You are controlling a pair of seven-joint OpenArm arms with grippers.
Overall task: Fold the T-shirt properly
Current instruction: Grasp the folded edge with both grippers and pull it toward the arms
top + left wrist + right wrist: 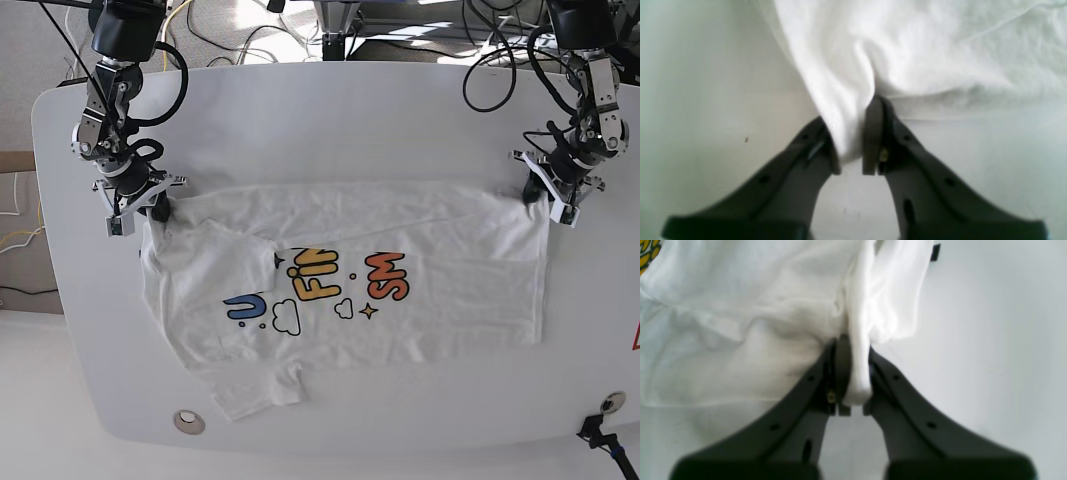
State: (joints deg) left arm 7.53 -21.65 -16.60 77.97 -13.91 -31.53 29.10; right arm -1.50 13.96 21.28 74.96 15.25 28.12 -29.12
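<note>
The white T-shirt (420,235) lies spread across the table, print side up, with blue, yellow and orange letters near its middle. One sleeve is folded in over the left part of the print. My left gripper (850,111) is at the shirt's far right corner in the base view (548,190), shut on a bunched fold of the T-shirt (907,50). My right gripper (856,346) is at the far left corner (148,205), shut on a pinched ridge of the T-shirt (756,306). A bit of yellow print (646,255) shows at that view's top left.
The white table (330,120) has rounded edges, with bare surface behind the shirt. Cables and stand legs (340,30) crowd the floor beyond the far edge. A round grommet (186,421) sits near the front left edge, and a small black fitting (598,428) near the front right.
</note>
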